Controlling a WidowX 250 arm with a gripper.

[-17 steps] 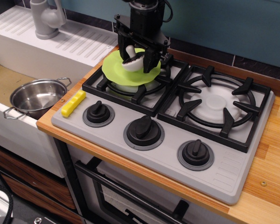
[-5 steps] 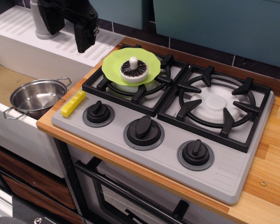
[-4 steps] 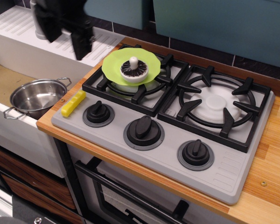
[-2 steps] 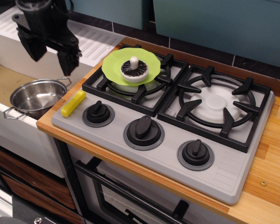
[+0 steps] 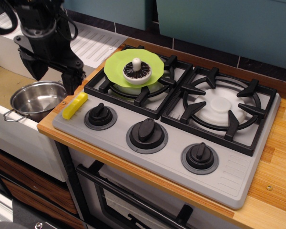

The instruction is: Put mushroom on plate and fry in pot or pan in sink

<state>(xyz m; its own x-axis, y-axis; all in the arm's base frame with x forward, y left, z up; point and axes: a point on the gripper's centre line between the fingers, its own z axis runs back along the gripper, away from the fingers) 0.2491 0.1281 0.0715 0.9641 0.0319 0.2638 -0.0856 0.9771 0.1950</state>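
Note:
A mushroom (image 5: 137, 70) lies cap-down, stem up, on the green plate (image 5: 118, 64), which rests on the rear left burner. The yellow fry (image 5: 75, 105) lies on the stove's front left corner. A steel pot (image 5: 35, 99) stands in the sink at the left. My gripper (image 5: 55, 76) hangs open above the pot's right rim, just up and left of the fry. Its two black fingers (image 5: 70, 81) point down with nothing between them.
The stove (image 5: 257, 168) has black burner grates (image 5: 221, 112) and three knobs (image 5: 147, 130) along its front. A wooden counter edge (image 5: 281, 143) runs on the right. The draining board (image 5: 93, 45) lies behind my gripper.
My gripper let go of the mushroom on the plate, rose, swung left over the draining board, then came down toward the pot and fry. The mushroom stays on the plate.

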